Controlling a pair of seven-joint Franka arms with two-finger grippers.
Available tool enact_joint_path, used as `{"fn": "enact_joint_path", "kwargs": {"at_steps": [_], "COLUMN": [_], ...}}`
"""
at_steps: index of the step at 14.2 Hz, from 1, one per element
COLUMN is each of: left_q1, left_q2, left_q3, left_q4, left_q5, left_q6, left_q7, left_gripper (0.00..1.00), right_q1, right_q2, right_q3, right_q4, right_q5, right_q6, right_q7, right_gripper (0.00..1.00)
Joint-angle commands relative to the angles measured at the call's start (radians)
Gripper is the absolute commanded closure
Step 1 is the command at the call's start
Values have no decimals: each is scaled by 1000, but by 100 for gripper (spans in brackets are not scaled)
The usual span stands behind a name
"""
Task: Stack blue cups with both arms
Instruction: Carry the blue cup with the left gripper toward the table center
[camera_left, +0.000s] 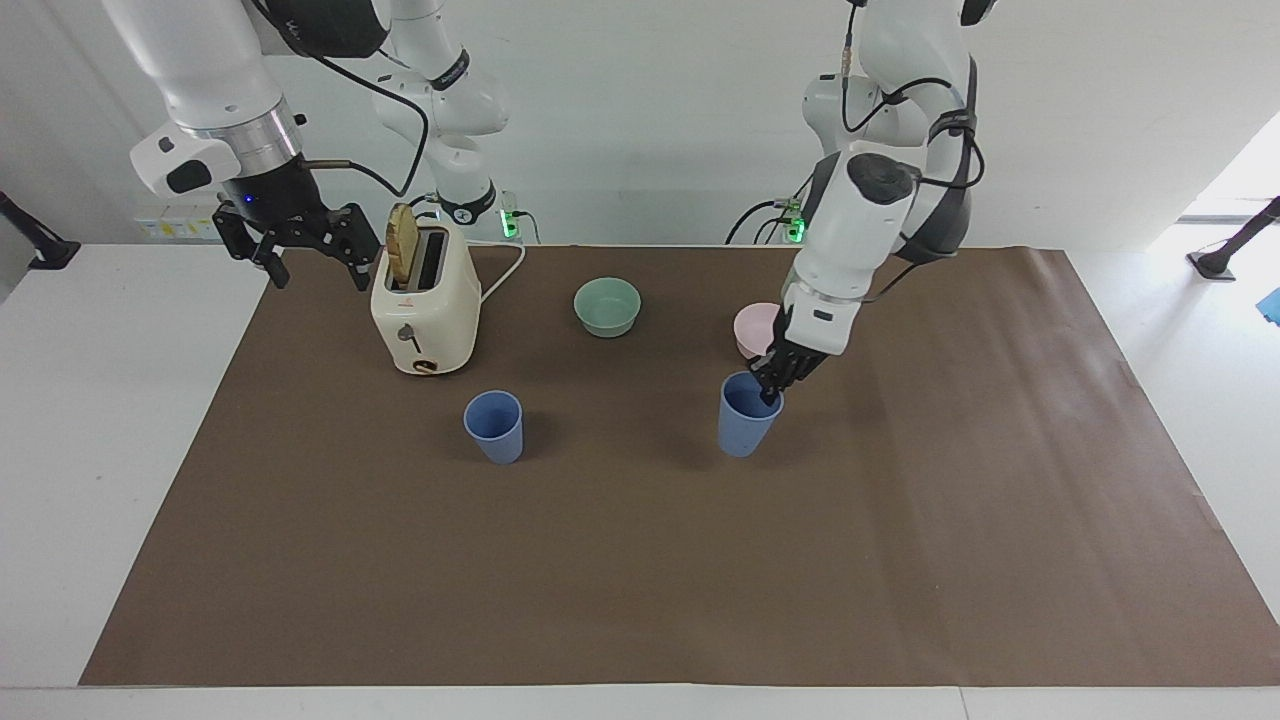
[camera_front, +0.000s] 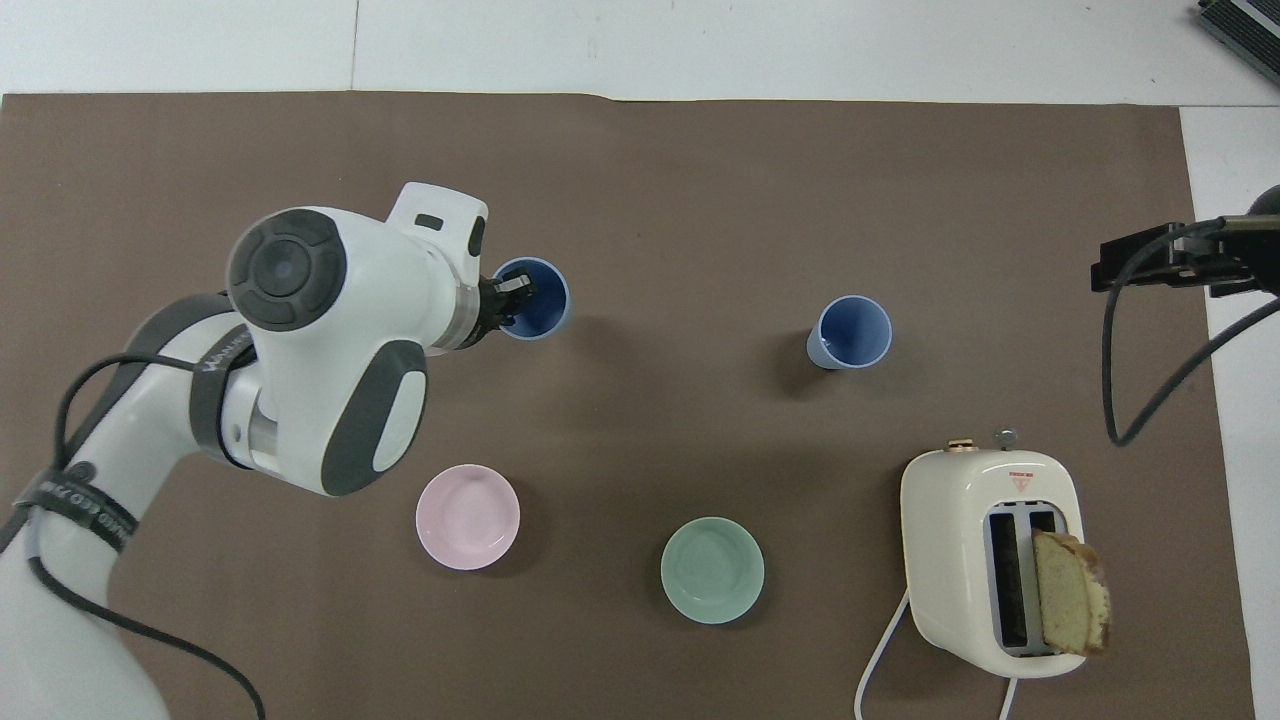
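Observation:
One blue cup (camera_left: 494, 426) (camera_front: 852, 333) stands upright on the brown mat, just farther from the robots than the toaster. My left gripper (camera_left: 768, 386) (camera_front: 512, 300) is shut on the rim of the other blue cup (camera_left: 746, 428) (camera_front: 537, 298), one finger inside it. That cup hangs upright, low over the middle of the mat, beside the pink bowl. My right gripper (camera_left: 305, 255) (camera_front: 1110, 268) waits open and empty in the air, over the mat's edge at the right arm's end, beside the toaster.
A cream toaster (camera_left: 425, 305) (camera_front: 990, 560) holds a slice of bread in one slot. A green bowl (camera_left: 607, 306) (camera_front: 712, 570) and a pink bowl (camera_left: 752, 326) (camera_front: 467, 517) sit nearer to the robots. The left arm partly covers the pink bowl in the facing view.

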Motion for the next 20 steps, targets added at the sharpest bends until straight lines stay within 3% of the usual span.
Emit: {"fn": "enact_joint_path", "kwargs": {"at_steps": [1,15,16,17,18,20], "left_q1": [-62,-96,-93,-92,-93,-86], "left_q2": [47,103,104,104,104,91], "left_q3": [19,21,21,21,22,24], "left_q4": [10,-16,-14,-14,-14,0], "left_q5": [24,27,27,27,30,82], "left_q6": [27,86,86,82,67,16], "left_q7": [-32,-26,-24,-23,-23,-21], "left_gripper": [100,100,94,40,0,0], "right_q1": [-7,-7,-7,-7,-10,-12], "right_q2": [-22,-22,-22,-22,-22,-22], "right_q3": [-2,-2,-2,-4,-5,-5], "right_q4": [-23,-24,-24,-24,-24,-24], "right_q5": [22,22,22,22,22,22], "right_q6": [-2,-2,-2,-5,-5,-5], "right_q7": [-27,-27,-27,-27,-27,-27], "right_gripper": [0,0,0,0,0,0]}}
